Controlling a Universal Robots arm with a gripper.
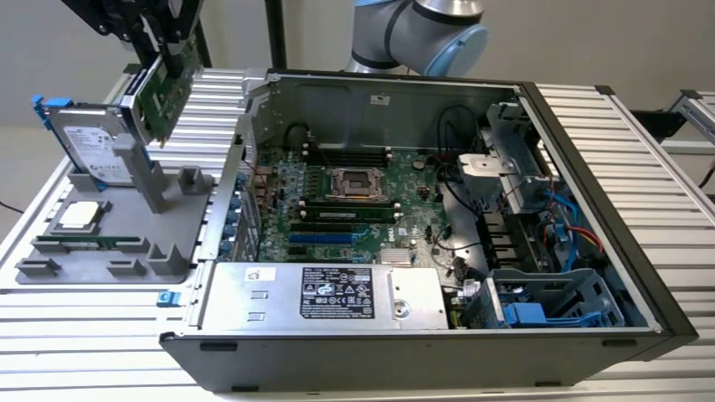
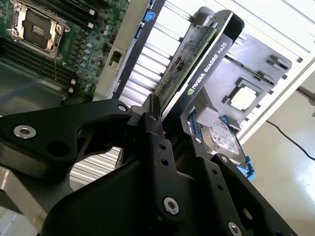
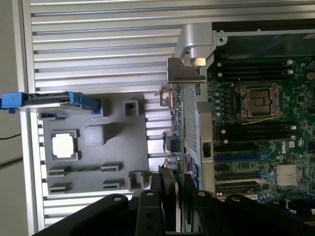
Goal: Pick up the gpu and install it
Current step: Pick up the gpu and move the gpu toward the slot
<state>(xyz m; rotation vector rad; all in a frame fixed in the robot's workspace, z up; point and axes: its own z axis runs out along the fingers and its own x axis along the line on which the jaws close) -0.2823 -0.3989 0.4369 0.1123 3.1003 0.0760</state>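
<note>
While claw (image 1: 166, 50) grips gpu (image 1: 170, 90) by one edge, card aloft near grey tray (image 1: 106, 272), outside case (image 1: 391, 356)

End effector (image 1: 164, 48) clamps the gpu (image 1: 167, 88) by its upper edge, the green card hanging tilted in the air. Just below it, a hard drive (image 1: 95, 142) in a blue frame stands upright in a grey tray (image 1: 129, 219) on the ribbed desk (image 1: 90, 335). Toward the exterior view's right of the end effector lies an open computer case (image 1: 357, 113), its motherboard (image 1: 335, 209) exposed.
</note>
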